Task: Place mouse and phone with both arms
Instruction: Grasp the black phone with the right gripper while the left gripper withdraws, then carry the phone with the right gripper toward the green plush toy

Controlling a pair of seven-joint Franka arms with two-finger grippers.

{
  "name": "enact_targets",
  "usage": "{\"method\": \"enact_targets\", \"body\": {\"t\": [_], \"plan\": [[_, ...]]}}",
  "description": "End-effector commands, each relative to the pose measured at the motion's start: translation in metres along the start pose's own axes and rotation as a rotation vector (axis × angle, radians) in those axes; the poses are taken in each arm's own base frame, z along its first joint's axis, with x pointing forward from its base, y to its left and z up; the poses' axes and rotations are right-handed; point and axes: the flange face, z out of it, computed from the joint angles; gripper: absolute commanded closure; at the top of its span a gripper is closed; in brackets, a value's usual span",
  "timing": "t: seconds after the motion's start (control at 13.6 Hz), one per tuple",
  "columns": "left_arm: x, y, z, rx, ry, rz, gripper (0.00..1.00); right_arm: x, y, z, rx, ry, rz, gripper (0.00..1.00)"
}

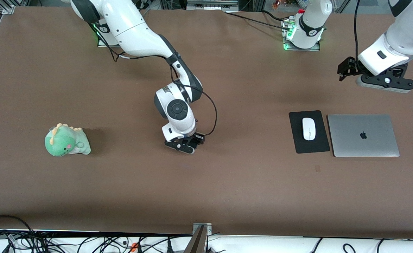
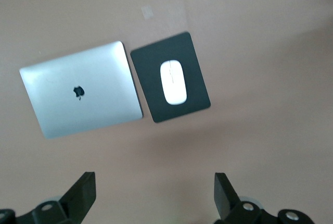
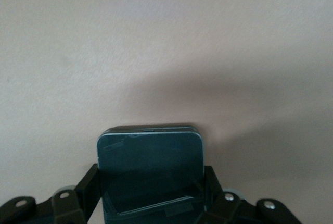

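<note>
A brown table [image 1: 227, 182] fills the front view, matte and plain, with soft arm shadows across it and one small darker patch nearer the camera than the pad. Along its camera-side edge runs a white ledge with tangled black cables [image 1: 51, 242] and a metal bracket [image 1: 201, 232]. Metal framing and more cables show past the arm bases at the top.

Toward the right arm's end lies a green plush dinosaur [image 1: 67, 140], alone on the bare surface. Next, around mid-table, the right arm reaches down and its gripper [image 1: 184, 144] sits low over the table. In the right wrist view the fingers [image 3: 88, 187] press both sides of the phone [image 3: 151, 172], a dark glossy slab held between them close above the tabletop; in the front view the phone is hidden under the gripper.

Toward the left arm's end, a black pad [image 1: 309, 132] lies flat, and the mouse [image 1: 308, 128] rests on it, roughly centred. Just beside the pad, a closed silver laptop [image 1: 363, 135] lies flat with its logo up.

The left gripper [image 1: 347, 70] hangs high over the table, farther from the camera than the laptop; its arm is drawing back. In the left wrist view its fingers [image 2: 83, 193] are spread wide apart with nothing between them, above the mouse [image 2: 174, 82], pad [image 2: 192, 78] and laptop [image 2: 80, 88].
</note>
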Motion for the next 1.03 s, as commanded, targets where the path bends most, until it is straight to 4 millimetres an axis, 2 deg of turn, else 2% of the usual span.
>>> {"method": "enact_targets", "body": {"t": [0.0, 0.07, 0.15, 0.29, 0.37, 0.51, 0.81, 0.95], "plan": [[0.036, -0.016, -0.02, -0.015, 0.043, -0.041, 0.0, 0.042, 0.035, -0.054, -0.048, -0.028, -0.085, 0.58], [0.038, -0.027, -0.029, -0.012, 0.066, -0.062, 0.0, 0.06, 0.051, -0.069, -0.046, -0.038, -0.132, 0.58], [0.038, -0.028, -0.033, -0.008, 0.074, -0.066, 0.0, 0.071, 0.066, -0.081, -0.044, -0.046, -0.191, 0.58], [0.037, -0.037, -0.033, -0.022, 0.078, -0.087, 0.0, 0.099, 0.104, -0.092, -0.071, -0.074, -0.272, 0.57], [0.036, -0.041, -0.033, -0.022, 0.079, -0.094, 0.0, 0.112, 0.126, -0.09, -0.079, -0.089, -0.33, 0.57], [0.037, -0.037, -0.036, -0.017, 0.099, -0.089, 0.0, 0.141, 0.173, -0.088, -0.077, -0.103, -0.387, 0.55], [0.036, -0.034, -0.039, -0.014, 0.101, -0.08, 0.0, 0.162, 0.221, -0.071, -0.077, -0.132, -0.425, 0.53], [0.036, -0.033, -0.039, -0.016, 0.101, -0.08, 0.0, 0.174, 0.256, -0.054, -0.076, -0.131, -0.423, 0.53]]}}
